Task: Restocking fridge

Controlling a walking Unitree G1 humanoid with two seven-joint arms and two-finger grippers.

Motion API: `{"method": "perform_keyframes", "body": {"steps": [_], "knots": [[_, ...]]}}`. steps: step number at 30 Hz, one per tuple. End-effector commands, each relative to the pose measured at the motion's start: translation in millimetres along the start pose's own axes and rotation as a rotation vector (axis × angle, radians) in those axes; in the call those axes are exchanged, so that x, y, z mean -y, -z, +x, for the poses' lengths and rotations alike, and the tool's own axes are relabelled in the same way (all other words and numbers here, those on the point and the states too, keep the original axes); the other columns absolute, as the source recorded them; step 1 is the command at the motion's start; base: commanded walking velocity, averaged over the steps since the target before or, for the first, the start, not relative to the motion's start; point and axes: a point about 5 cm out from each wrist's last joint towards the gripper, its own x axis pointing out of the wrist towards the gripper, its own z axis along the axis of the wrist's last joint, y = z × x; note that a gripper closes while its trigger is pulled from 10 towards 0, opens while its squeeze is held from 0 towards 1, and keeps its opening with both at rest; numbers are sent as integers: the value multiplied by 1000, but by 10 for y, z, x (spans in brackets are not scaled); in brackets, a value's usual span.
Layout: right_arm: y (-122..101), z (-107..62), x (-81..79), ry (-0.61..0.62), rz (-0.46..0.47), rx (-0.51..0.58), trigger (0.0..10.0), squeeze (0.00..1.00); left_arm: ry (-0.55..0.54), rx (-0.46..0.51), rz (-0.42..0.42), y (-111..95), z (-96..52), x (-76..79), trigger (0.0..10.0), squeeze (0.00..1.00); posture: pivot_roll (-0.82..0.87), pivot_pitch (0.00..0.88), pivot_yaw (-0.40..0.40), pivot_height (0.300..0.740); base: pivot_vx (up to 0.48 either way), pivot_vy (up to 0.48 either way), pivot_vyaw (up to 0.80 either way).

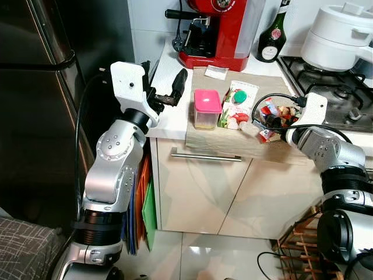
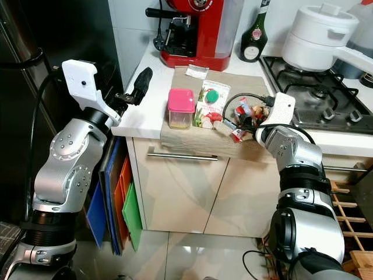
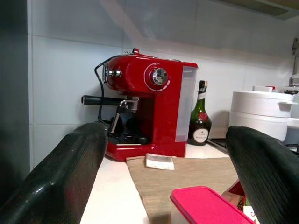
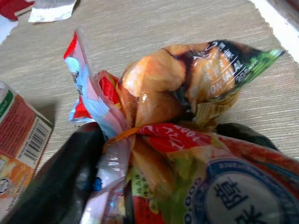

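Snack packets (image 4: 187, 135) between open fingers of right gripper (image 1: 274, 119), "100%" legible on wrapper, left gripper (image 1: 175, 90) spread open over counter (image 1: 169, 116)

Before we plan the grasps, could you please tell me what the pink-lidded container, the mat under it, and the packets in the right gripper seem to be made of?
Pink-lidded container: apparently plastic, with an opaque matte pink lid over a translucent body.

Mat: probably woven fabric or fibre; beige, matte, with a fine ribbed texture in the right wrist view.

Packets: thin printed plastic film, glossy and crinkled, with highlights on the folds. The right gripper is open around them.
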Motion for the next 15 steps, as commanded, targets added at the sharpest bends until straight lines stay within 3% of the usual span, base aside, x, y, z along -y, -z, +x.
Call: {"method": "perform_keyframes", "body": {"steps": [1,4,12,15], "knots": [[501,52,66,26,78,-201,0,0,0,-19,-13,30,-12,12,10000,0,-1,0,-6,740,0,0,0],[539,61,57,24,128,-202,0,0,3,-27,-12,44,-16,17,10000,0,-3,0,-2,740,0,0,0],[457,79,26,34,122,-133,0,0,14,-43,1,74,-6,31,10000,0,-2,0,0,740,0,0,0],[315,67,15,71,-33,0,0,0,12,-53,8,101,-21,28,10000,0,1,0,-1,740,0,0,0]]}}
